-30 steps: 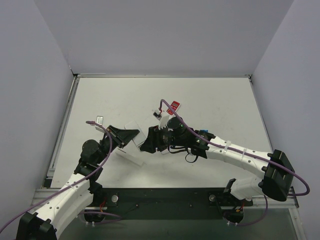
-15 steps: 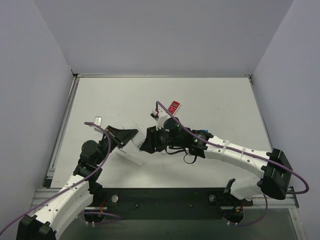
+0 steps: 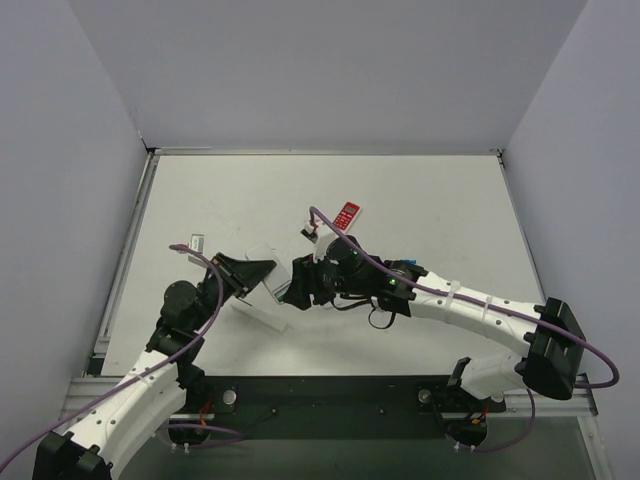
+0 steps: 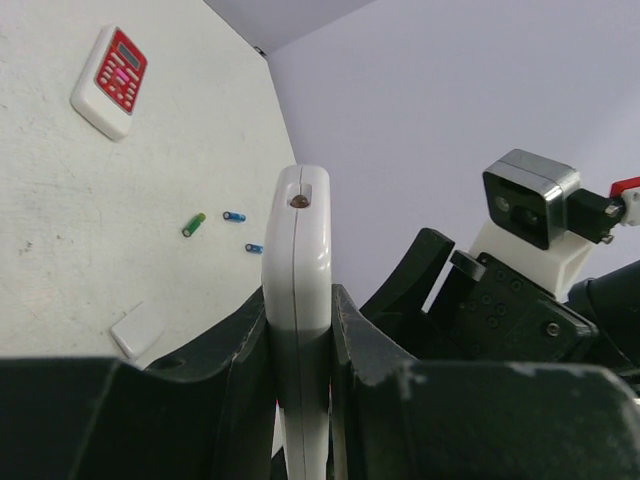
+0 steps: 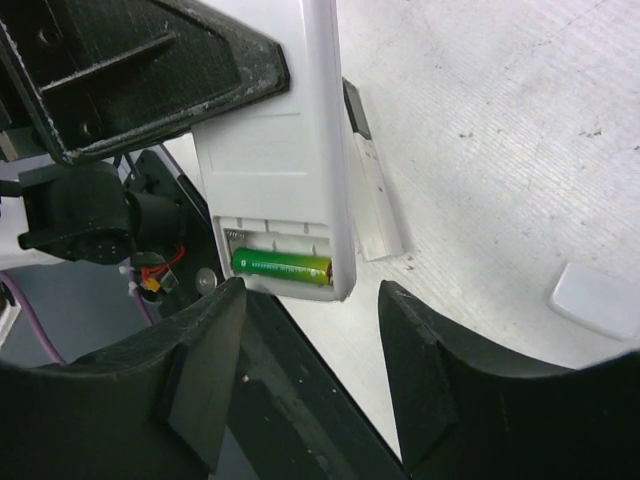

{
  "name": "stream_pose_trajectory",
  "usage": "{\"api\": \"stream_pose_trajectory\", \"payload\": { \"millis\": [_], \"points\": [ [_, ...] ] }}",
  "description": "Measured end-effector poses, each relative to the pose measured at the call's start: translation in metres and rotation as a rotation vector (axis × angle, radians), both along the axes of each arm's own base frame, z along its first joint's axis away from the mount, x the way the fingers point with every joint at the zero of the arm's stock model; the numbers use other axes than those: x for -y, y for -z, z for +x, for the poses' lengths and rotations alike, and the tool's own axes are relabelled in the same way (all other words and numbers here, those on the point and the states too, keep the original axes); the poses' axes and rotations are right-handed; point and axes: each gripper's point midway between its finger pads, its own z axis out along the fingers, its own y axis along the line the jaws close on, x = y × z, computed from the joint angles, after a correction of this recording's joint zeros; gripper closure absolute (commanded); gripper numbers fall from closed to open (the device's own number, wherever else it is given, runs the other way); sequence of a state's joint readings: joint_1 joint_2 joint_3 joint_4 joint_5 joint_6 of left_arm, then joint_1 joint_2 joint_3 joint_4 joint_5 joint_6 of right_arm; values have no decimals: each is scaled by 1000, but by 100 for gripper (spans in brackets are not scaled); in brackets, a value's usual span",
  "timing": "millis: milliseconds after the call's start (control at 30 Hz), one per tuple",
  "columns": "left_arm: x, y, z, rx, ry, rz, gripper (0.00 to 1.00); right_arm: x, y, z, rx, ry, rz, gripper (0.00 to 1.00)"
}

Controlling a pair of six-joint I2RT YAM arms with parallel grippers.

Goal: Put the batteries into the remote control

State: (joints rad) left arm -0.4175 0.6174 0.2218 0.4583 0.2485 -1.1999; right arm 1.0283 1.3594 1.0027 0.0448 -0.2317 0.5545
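My left gripper [image 3: 256,272] is shut on a white remote [image 3: 268,278] and holds it off the table, edge-on in the left wrist view [image 4: 297,240]. The right wrist view shows its back [image 5: 270,150] with the battery bay open and one green battery [image 5: 282,265] seated in it. My right gripper [image 3: 298,285] is open and empty, its jaws [image 5: 315,370] spread just below the bay and apart from the remote. A loose green battery [image 4: 194,224] and two blue batteries [image 4: 235,216] lie on the table.
A red-faced remote [image 3: 347,215] lies at the table's middle back, also in the left wrist view [image 4: 112,80]. A small white cover [image 5: 598,298] lies on the table. A long white piece [image 3: 260,315] lies under the held remote. The small white item [image 3: 196,241] at the left is my left wrist camera.
My right gripper has opened a little wider. The left arm has barely moved.
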Motion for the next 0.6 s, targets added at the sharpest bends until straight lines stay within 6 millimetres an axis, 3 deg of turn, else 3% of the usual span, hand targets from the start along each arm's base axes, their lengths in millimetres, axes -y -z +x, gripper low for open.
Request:
{"api": "stream_pose_trajectory", "payload": {
  "millis": [167,333,500,600],
  "points": [
    [-8,17,3,6,-44,86,100,20,-4,11,31,23,-32,36],
    [-17,47,3,-48,-86,176,100,79,3,67,35,216,-123,36],
    [-22,60,1,-74,-102,229,100,146,43,110,-52,430,-300,45],
    [-23,62,1,-72,-104,242,100,171,75,120,-137,522,-395,46]
  ]
}}
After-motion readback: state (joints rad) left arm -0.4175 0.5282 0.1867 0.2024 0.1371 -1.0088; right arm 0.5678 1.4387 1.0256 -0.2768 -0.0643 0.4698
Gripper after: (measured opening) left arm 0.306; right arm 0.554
